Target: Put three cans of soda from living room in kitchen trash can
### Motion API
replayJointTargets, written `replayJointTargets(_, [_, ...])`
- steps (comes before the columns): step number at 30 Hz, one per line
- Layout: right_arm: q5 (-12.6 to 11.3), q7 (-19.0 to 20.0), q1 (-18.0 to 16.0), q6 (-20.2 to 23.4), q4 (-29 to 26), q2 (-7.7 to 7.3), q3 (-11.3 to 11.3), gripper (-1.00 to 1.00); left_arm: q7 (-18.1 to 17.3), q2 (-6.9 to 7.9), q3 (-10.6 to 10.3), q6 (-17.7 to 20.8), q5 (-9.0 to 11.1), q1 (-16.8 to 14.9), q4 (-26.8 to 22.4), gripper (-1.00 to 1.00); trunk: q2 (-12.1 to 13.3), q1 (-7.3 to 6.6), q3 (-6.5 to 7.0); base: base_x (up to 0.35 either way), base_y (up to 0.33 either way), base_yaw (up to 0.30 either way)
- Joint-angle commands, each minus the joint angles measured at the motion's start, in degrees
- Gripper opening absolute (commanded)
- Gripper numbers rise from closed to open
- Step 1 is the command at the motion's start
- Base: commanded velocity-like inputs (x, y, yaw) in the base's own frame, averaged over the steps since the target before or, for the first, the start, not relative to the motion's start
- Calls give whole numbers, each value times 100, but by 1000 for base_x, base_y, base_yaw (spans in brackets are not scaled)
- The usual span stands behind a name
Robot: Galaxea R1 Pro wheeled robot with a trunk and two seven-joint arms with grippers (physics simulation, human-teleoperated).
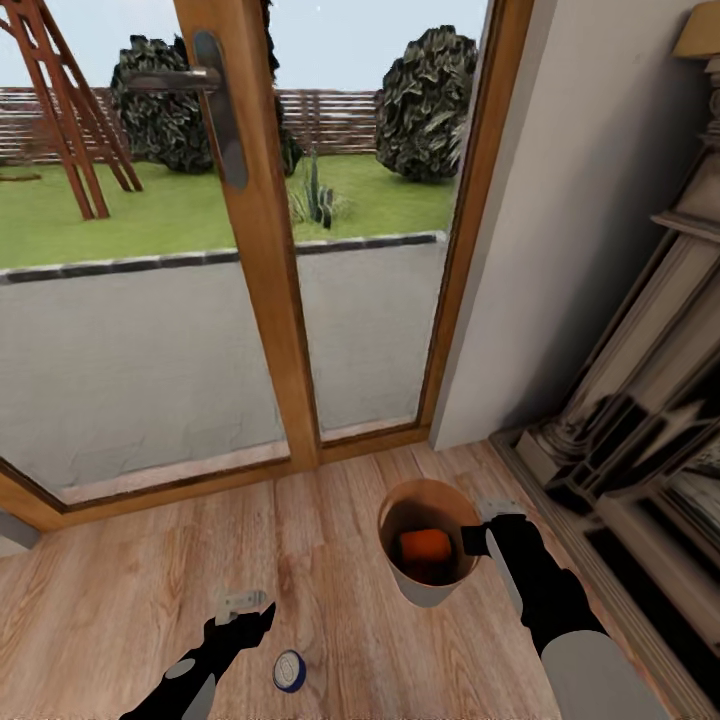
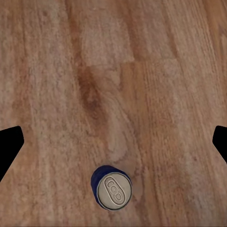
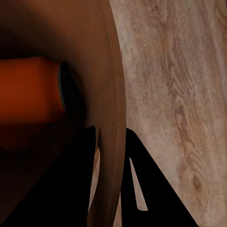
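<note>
A blue can [image 1: 289, 670] stands upright on the wood floor [image 1: 130, 590], just beside the left gripper [image 1: 246, 606], which hangs above it with its jaws spread wide and nothing between them; in the left wrist view the can [image 2: 112, 189] sits between the two dark fingertips [image 2: 9, 146] but apart from both. Farther on, the right gripper [image 1: 487, 528] is clamped on the rim of the bin [image 1: 428, 590], one finger [image 3: 71, 189] inside the wall [image 3: 111, 118] and the other outside. An orange can [image 1: 426, 548] lies inside the bin. Beyond stand a glass door [image 1: 265, 260] and a fireplace [image 1: 640, 400].
</note>
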Motion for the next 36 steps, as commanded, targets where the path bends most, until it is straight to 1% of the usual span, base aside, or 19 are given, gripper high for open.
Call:
replayJointTargets(1, [-55,25,-3,-4,-3,1,0,-100,0,0,0,0,0,0,0,100,-42,22,-27,0,0,0])
replayJointTargets(12, [-55,25,-3,-4,-3,2,9,-100,0,-4,-15,1,0,0,0,100,-483,263,-326,0,0,0])
replayJointTargets(15, [-55,25,-3,-4,-3,2,9,-100,0,-6,-103,3,0,0,0,100,-483,263,-353,0,0,0])
replayJointTargets(24, [-55,25,-3,-4,-3,4,9,-100,0,-3,-139,3,0,0,0,100,-483,263,-436,0,0,0])
replayJointTargets(36, [-55,25,-3,-4,-3,4,17,-100,0,-8,-140,3,0,0,5,100,-964,527,-762,0,0,0])
